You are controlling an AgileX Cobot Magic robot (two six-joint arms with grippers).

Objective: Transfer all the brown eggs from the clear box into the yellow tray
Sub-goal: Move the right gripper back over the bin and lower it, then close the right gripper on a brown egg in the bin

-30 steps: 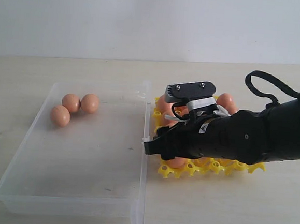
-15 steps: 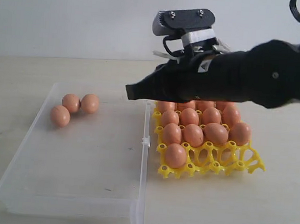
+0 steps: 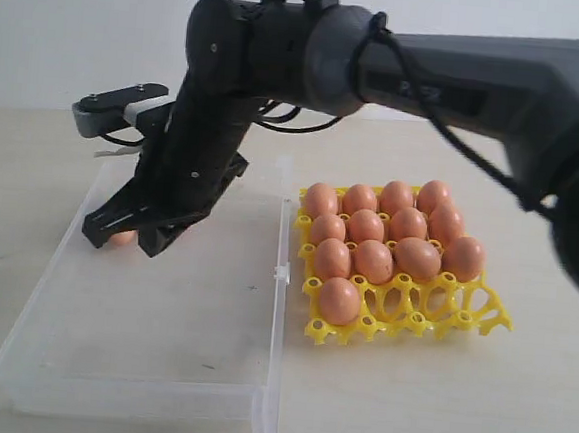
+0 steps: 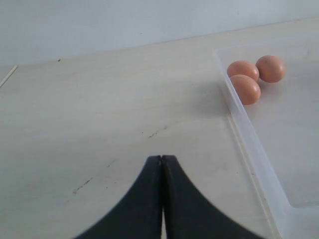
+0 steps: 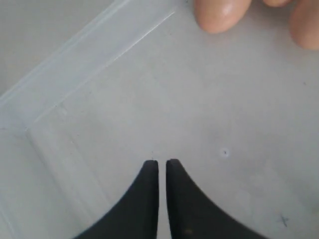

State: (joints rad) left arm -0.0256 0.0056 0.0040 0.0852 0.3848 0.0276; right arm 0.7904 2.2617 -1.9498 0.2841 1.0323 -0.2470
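Observation:
Several brown eggs [image 3: 372,260] fill the yellow tray [image 3: 465,317] on the right. Three more brown eggs [image 4: 246,88] lie together in a far corner of the clear box [image 3: 187,314]. My right gripper [image 3: 133,234] reaches across the middle and hangs low over that corner, so only a sliver of one egg [image 3: 120,236] shows there. Seen from the right wrist, the right gripper [image 5: 162,162] has a narrow gap with nothing in it, just short of an egg [image 5: 219,12]. My left gripper [image 4: 162,157] is shut and empty above bare table beside the box.
The box's right wall with the clasp tab [image 3: 282,273] stands between box floor and tray. The right arm [image 3: 431,72] spans the scene above the tray. Pale table [image 4: 89,114] lies left of the box.
My right arm has swung left from above the yellow tray and now hangs over the three eggs in the box, hiding them in the exterior view. The left gripper shows no earlier frame.

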